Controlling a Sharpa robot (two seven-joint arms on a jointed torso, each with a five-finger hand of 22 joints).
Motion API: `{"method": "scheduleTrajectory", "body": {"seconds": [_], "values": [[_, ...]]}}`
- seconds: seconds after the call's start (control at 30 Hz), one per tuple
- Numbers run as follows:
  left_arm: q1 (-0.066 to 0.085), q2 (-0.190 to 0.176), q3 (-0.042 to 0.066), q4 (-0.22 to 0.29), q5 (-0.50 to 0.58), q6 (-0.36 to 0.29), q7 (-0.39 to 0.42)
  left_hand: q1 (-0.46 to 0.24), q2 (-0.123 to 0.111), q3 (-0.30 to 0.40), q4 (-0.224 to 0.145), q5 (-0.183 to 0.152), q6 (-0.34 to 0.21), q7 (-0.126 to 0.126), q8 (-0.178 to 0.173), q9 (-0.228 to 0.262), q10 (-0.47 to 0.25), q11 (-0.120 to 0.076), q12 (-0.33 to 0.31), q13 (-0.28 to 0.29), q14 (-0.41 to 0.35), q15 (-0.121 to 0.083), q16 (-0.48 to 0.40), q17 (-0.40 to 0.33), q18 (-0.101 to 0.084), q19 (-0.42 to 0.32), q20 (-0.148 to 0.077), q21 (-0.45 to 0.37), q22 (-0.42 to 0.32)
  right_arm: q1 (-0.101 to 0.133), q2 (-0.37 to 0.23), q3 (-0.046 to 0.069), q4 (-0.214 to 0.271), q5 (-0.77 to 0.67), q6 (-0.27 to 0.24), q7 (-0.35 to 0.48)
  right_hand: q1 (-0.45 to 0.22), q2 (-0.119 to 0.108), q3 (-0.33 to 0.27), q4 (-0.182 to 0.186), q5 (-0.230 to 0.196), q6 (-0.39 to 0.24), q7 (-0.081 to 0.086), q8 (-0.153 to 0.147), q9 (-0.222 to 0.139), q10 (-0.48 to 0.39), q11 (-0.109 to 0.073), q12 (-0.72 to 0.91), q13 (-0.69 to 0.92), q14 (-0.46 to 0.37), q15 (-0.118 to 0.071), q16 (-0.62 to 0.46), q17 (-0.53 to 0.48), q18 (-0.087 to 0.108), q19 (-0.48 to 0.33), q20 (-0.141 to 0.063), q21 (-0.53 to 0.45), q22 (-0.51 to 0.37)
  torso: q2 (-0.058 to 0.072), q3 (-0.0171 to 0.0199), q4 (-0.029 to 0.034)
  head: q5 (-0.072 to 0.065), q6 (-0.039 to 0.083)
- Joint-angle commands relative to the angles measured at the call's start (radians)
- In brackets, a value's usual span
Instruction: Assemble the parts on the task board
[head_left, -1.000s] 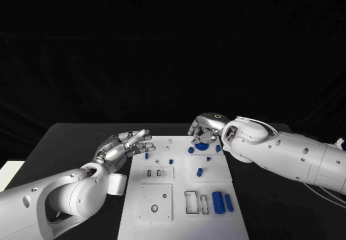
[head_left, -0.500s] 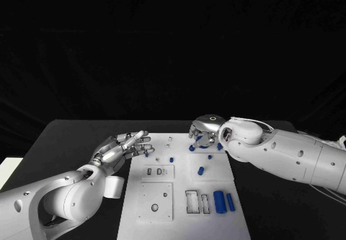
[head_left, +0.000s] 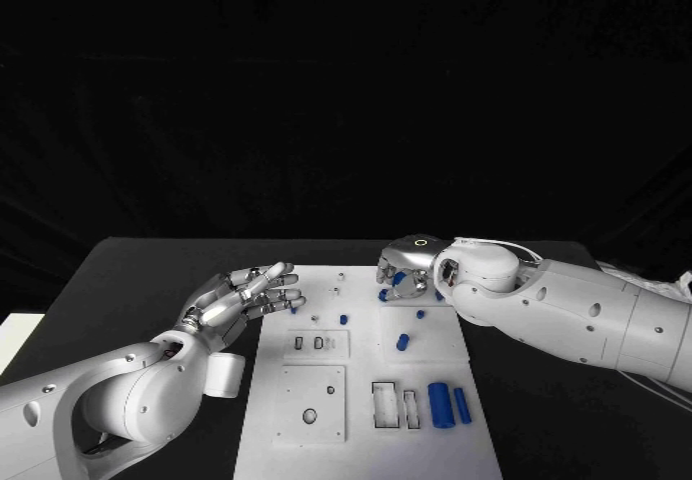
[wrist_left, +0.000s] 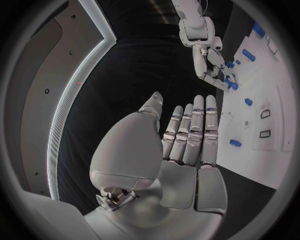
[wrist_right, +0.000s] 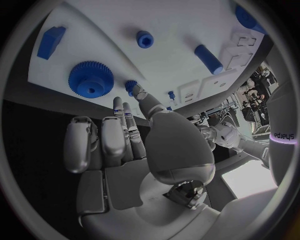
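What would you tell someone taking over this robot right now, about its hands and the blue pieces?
Left hand: open, fingers apart, holding nothing, at the task board's left edge.
Right hand: over the board's far end, fingertips beside a small blue gear; whether it grips it, I cannot tell.
Large blue gear sits on the board nearby.
Two blue cylinders lie loose at the near end.
Left: most of the assembly.

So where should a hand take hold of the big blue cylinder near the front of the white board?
Probably across the middle of the large blue cylinder, from above: it lies flat, its round sides exposed, though a slimmer blue bar lies close beside it.
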Motion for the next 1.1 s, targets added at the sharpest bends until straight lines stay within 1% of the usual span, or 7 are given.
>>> {"method": "scheduleTrajectory", "body": {"seconds": [0.03,0.17,0.6,0.73,0.87,1.0,1.1], "values": [[0.002,0.002,0.001,-0.001,0.003,-0.001,-0.002,0.000,0.009,-0.005,-0.002,-0.002,0.000,0.010,-0.005,-0.002,-0.005,0.005,-0.006,-0.001,-0.001,0.008,-0.004,0.001,0.003,-0.001,0.005,-0.005,-0.001,-0.001,0.005,-0.001,-0.005,-0.018,0.040,0.017,0.009,0.010,0.016,-0.001,-0.008,0.000,-0.002,-0.001,-0.001,0.000,-0.001,-0.001,-0.004,0.017,0.005,0.005,-0.002,-0.003,-0.009,0.002,0.005,0.002,0.003,-0.0005,0.0019,-0.004,-0.001],[0.002,0.004,0.001,-0.004,0.003,-0.002,-0.003,0.002,0.013,-0.004,-0.005,-0.001,-0.002,0.012,-0.009,-0.002,-0.008,0.007,-0.009,-0.001,-0.001,0.010,-0.007,0.001,0.003,-0.001,0.006,-0.007,-0.003,-0.002,0.008,-0.002,-0.011,-0.018,0.049,0.026,0.016,0.021,0.036,-0.001,-0.011,0.005,-0.003,0.000,-0.001,0.005,-0.002,-0.001,-0.007,0.017,0.004,0.007,0.000,-0.003,-0.010,0.002,0.007,0.004,0.004,-0.0024,0.0026,-0.006,0.000],[0.002,0.006,0.001,-0.008,0.003,-0.003,-0.006,0.005,0.016,-0.003,-0.009,-0.001,-0.004,0.014,-0.012,-0.001,-0.010,0.008,-0.013,-0.001,-0.001,0.011,-0.011,0.002,0.003,-0.001,0.007,-0.009,-0.005,-0.004,0.014,-0.004,-0.018,-0.007,0.082,0.044,0.016,0.031,0.091,0.006,-0.017,0.025,-0.006,0.002,0.001,0.025,-0.006,0.000,-0.009,0.017,0.001,0.010,0.001,-0.003,-0.013,0.000,0.013,0.008,0.008,-0.0023,0.0089,-0.011,-0.001],[0.002,0.006,0.001,-0.008,0.003,-0.004,-0.006,0.006,0.017,-0.002,-0.010,-0.001,-0.004,0.014,-0.013,-0.001,-0.011,0.008,-0.014,-0.001,-0.001,0.011,-0.011,0.002,0.003,-0.001,0.007,-0.009,-0.005,-0.004,0.015,-0.004,-0.021,-0.006,0.082,0.046,0.014,0.033,0.108,0.012,-0.019,0.033,-0.007,0.003,0.003,0.034,-0.008,0.000,-0.009,0.017,0.000,0.011,0.002,-0.003,-0.013,-0.001,0.014,0.009,0.010,-0.0032,0.0086,-0.010,-0.001],[0.002,0.007,0.001,-0.009,0.003,-0.004,-0.007,0.006,0.017,-0.002,-0.010,-0.001,-0.004,0.014,-0.013,-0.001,-0.011,0.008,-0.014,-0.001,-0.001,0.011,-0.011,0.002,0.003,-0.001,0.007,-0.009,-0.005,-0.004,0.014,-0.004,-0.017,-0.008,0.044,0.053,0.008,0.038,0.124,0.023,-0.018,0.049,-0.009,0.007,0.006,0.050,-0.012,0.002,-0.008,0.017,-0.003,0.012,0.002,-0.004,-0.013,-0.003,0.016,0.011,0.010,-0.0028,0.0081,-0.008,0.000],[0.002,0.007,0.001,-0.011,0.003,-0.002,-0.009,0.007,0.018,-0.002,-0.011,-0.001,-0.004,0.014,-0.013,-0.001,-0.011,0.008,-0.014,-0.001,-0.001,0.011,-0.012,0.002,0.003,-0.001,0.007,-0.010,-0.006,-0.006,0.010,-0.003,0.001,-0.007,-0.050,0.060,0.009,0.041,0.148,0.035,-0.046,0.070,-0.014,0.011,0.012,0.077,-0.019,0.005,-0.006,0.018,-0.009,0.014,0.003,-0.004,-0.012,-0.008,0.019,0.016,0.010,-0.0020,0.0094,-0.006,0.003],[0.002,0.007,0.001,-0.013,0.003,-0.002,-0.010,0.008,0.020,-0.001,-0.012,0.000,-0.004,0.014,-0.014,-0.001,-0.011,0.008,-0.015,-0.001,-0.001,0.011,-0.013,0.002,0.003,-0.001,0.007,-0.010,-0.006,-0.005,0.007,0.000,0.016,-0.003,-0.103,0.046,0.009,0.040,0.161,0.042,-0.052,0.076,-0.015,0.011,0.015,0.085,-0.020,0.003,-0.006,0.018,-0.011,0.015,0.005,-0.005,-0.011,-0.010,0.021,0.017,0.010,-0.0037,0.0112,-0.006,0.006]]}}
